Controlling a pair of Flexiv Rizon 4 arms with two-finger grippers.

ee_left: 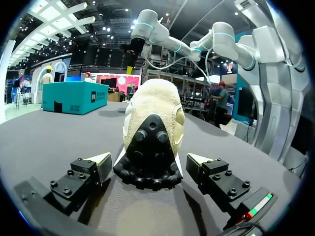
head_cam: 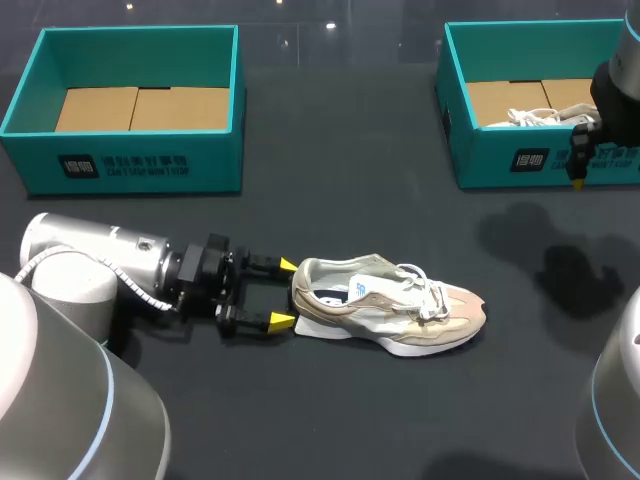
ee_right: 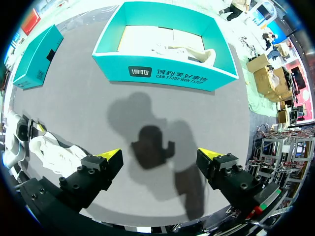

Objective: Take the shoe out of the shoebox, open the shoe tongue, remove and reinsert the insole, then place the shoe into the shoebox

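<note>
straddles the heel of the shoe [head_cam: 385,305] mid-tabletop [head_cam: 330,400] with left fingers [head_cam: 281,321] apart (toe toward 3 o'clock); hangs right fingers [ee_right: 112,158], also apart, near the shoebox [head_cam: 540,165] at 2 o'clock.

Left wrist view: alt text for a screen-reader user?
A beige shoe sits on the dark table, its black-soled heel between the open fingers of the left gripper. A teal shoebox stands farther off.
</note>
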